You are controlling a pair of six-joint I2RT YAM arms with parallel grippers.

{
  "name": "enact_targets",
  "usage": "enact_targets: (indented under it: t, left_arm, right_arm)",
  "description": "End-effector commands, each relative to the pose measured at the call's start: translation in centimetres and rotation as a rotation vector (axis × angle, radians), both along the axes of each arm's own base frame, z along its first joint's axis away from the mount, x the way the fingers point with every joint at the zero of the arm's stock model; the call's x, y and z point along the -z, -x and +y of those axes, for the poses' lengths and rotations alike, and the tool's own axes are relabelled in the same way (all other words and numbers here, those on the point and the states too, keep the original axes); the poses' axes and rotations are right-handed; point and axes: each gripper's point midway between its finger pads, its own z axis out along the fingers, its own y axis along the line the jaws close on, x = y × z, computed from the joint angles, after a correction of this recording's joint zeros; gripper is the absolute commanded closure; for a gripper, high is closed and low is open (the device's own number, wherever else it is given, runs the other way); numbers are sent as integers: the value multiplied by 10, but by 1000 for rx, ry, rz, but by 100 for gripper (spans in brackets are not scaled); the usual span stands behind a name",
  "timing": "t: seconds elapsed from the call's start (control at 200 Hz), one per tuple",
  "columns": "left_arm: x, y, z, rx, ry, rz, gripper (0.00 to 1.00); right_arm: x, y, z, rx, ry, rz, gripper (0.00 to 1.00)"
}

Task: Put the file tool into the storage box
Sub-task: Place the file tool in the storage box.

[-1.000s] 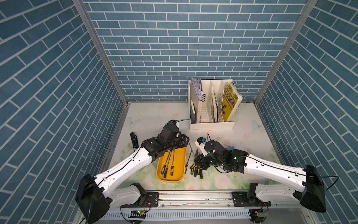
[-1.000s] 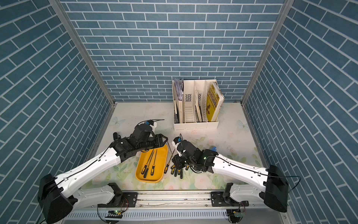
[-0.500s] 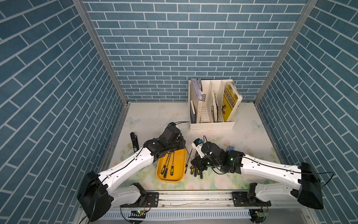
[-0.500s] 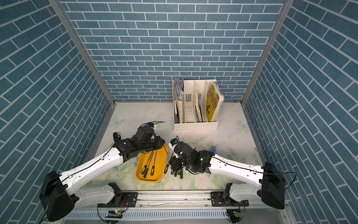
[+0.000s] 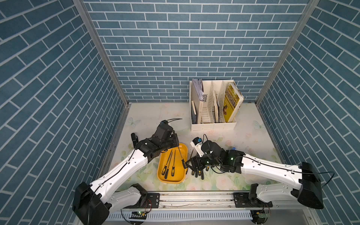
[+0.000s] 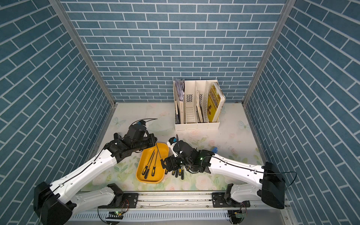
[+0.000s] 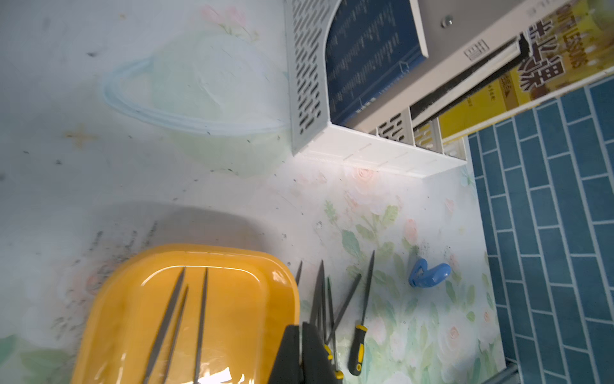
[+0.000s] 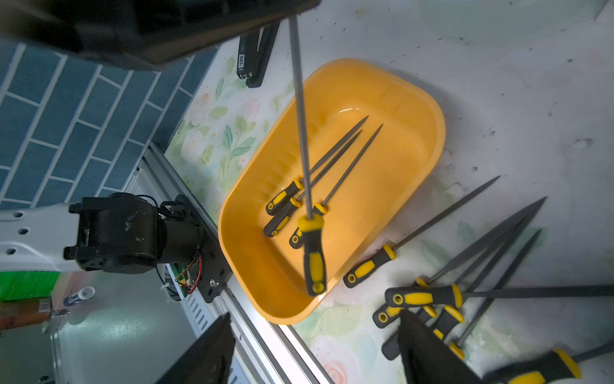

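The yellow-orange storage box (image 5: 162, 178) (image 6: 140, 176) lies at the table's front with three file tools (image 8: 335, 156) in it. My left gripper (image 5: 175, 141) (image 7: 301, 352) is shut on the grey blade of another file tool (image 8: 314, 252). This one hangs tilted, with its black-and-yellow handle (image 5: 184, 164) over the box's right rim (image 8: 428, 133). My right gripper (image 5: 191, 165) (image 8: 315, 359) stands open just right of that handle, with nothing between its fingers. Several more file tools (image 8: 432, 296) (image 7: 362, 299) lie loose on the table under it.
A white slotted desk organiser (image 5: 213, 124) with books stands at the back right. A small blue object (image 7: 428, 274) lies right of the loose files. A black stapler-like thing (image 8: 255, 60) sits left of the box near the wall.
My left gripper has shut on the file's blade. My right gripper has opened and let go of the handle, so the file now hangs from the left gripper alone.
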Motion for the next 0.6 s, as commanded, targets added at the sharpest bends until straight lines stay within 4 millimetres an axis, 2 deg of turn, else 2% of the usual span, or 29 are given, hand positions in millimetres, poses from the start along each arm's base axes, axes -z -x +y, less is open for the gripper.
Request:
enact_targets:
  t: [0.0,0.165,0.25,0.595]
  left_arm:
    - [4,0,20,45,-148,13,100]
    - [36,-8,23,89,-272,70,100]
    - [52,-9,17,110,-276,97,100]
    - [90,-3,-9,167,-276,146,100]
  right_arm:
    - [-1,-11,-29,59,52,-21,18]
    - [16,-25,-64,145,80,3,18]
    - [32,-26,-79,172,131,32,18]
    - [105,-20,-105,215,333,135,21]
